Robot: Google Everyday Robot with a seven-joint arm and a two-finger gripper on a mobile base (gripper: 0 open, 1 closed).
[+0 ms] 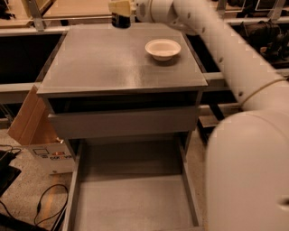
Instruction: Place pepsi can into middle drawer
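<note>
My gripper is at the top edge of the view, over the far edge of the grey cabinet top. Its pale fingers are closed around the pepsi can, a small dark can that hangs just below them; its logo does not show. The middle drawer stands pulled out at the bottom of the view, with a flat bare grey floor and thin side walls. My white arm runs down the right side.
A white bowl sits on the cabinet top at the right rear. A plain grey drawer front is above the open drawer. A cardboard box and black cables are on the floor at left.
</note>
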